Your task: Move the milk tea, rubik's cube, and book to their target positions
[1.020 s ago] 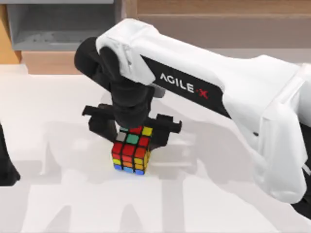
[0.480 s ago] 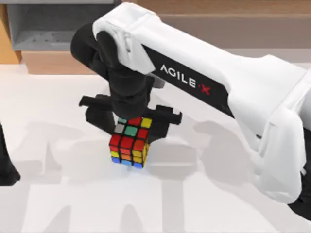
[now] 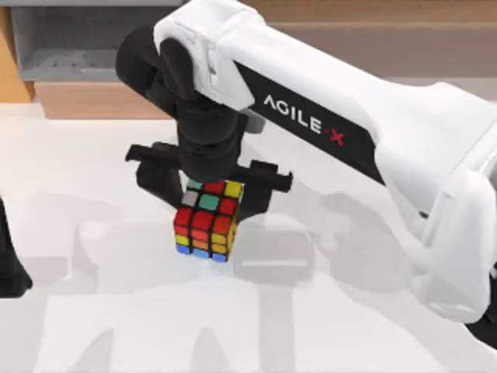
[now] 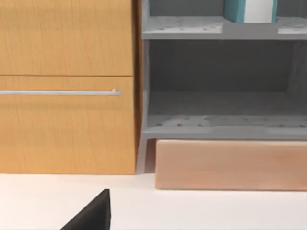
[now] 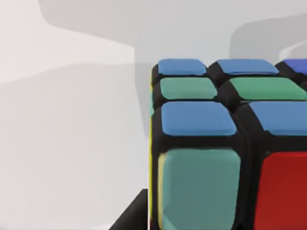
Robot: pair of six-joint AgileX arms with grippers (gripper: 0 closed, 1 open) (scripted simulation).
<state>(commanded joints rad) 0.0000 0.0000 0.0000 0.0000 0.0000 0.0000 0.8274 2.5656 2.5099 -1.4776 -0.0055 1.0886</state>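
Right gripper [image 3: 208,186]: pinched the rubik's cube [image 3: 206,229], mid-bench.
Left gripper: parked; fingers' state unclear.
Progress: cube in transit; rest pending.

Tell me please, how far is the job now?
Done: nothing can be confirmed; something teal and white stands on the grey shelf. In hand: the right gripper is shut on the rubik's cube, apparently lifted. Left: placing the cube. The left arm is parked at the table's left.
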